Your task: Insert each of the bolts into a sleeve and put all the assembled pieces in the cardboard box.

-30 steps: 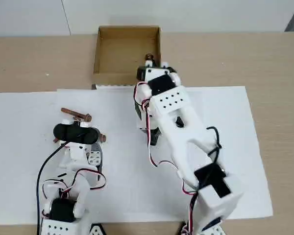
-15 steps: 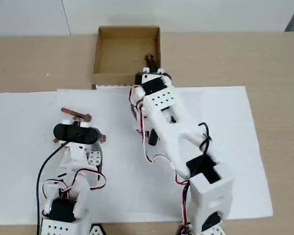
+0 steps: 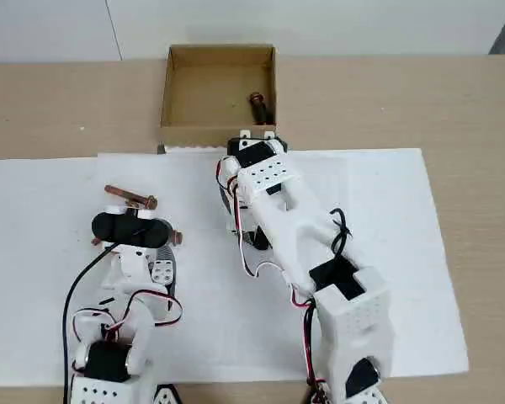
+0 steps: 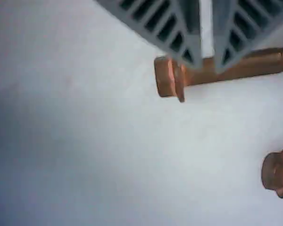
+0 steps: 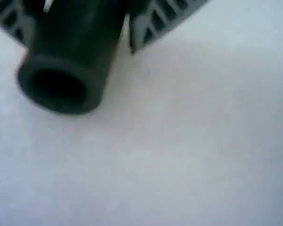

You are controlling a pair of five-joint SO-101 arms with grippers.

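While left claw (image 4: 206,57) is at bolt (image 4: 172,83), right claw (image 5: 80,23), sleeve (image 5: 66,75)

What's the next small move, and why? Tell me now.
Probably close the right gripper on the black sleeve, if it isn't gripped already. The sleeve sits right at that gripper over the white paper, the left gripper is at a copper bolt, and one piece already lies in the cardboard box.
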